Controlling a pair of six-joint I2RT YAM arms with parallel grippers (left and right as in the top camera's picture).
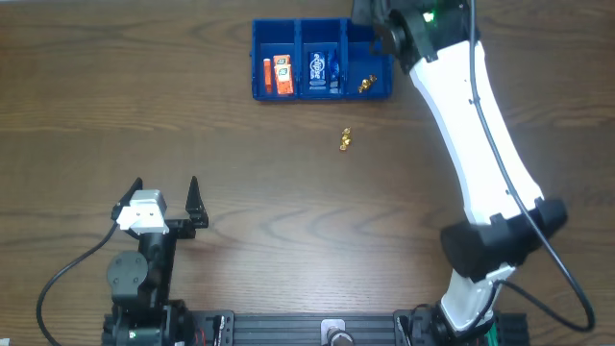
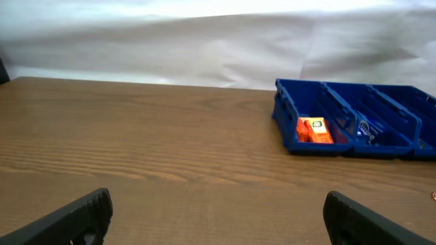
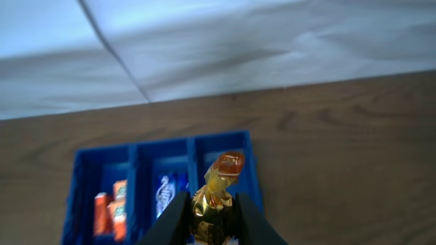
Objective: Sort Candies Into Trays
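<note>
Gold candy (image 3: 219,182) pinched between right fingers (image 3: 174,221), above blue tray (image 3: 136,170).

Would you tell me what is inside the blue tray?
The blue tray holds orange candies left, blue candies middle, a gold candy right; the right arm covers that compartment's far corner.

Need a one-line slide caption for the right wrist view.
Right claw gripping a gold candy above the blue tray.
</note>
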